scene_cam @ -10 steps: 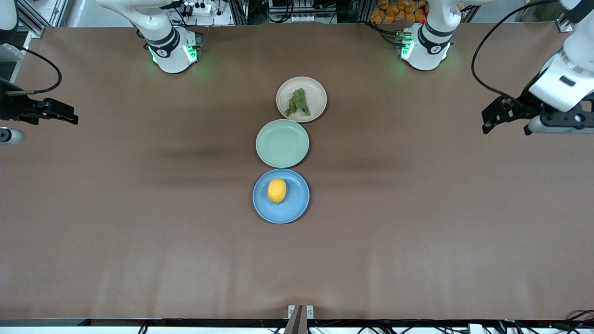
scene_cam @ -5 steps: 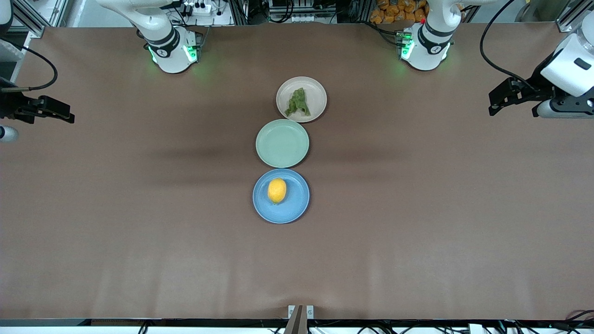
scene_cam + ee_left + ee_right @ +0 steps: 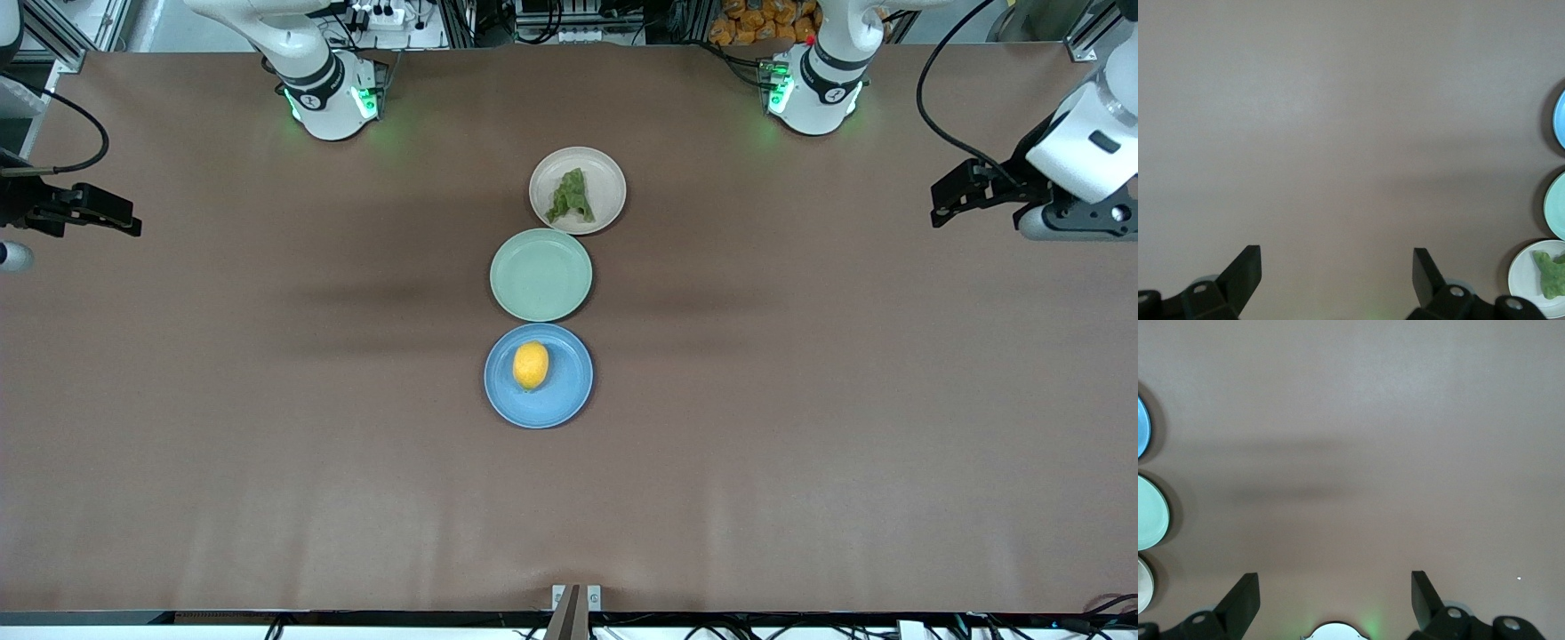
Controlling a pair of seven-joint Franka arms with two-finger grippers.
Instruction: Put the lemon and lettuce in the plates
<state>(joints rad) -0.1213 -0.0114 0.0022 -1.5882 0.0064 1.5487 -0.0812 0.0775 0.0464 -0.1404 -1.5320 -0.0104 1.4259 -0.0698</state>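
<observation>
A brown table (image 3: 800,427) filled the front view, with racks and cables along the edge where the arm bases stood. Three plates sat in a line down its middle, each touching or nearly touching the next. The blue plate (image 3: 569,396) lay nearest the front camera, and the lemon (image 3: 531,365) rested on it, slightly off centre toward the right arm's end. The green plate (image 3: 540,274) came next and held nothing. The beige plate (image 3: 605,178) lay closest to the bases, and the lettuce (image 3: 571,196) lay on it.

The left gripper (image 3: 944,197) hung over bare table at the left arm's end, well apart from the plates. Its fingers (image 3: 1245,270) were spread wide with nothing between them. The right gripper (image 3: 124,218) hung over bare table at the right arm's end, also well apart from the plates. Its fingers (image 3: 1245,597) were likewise spread wide and held nothing.
</observation>
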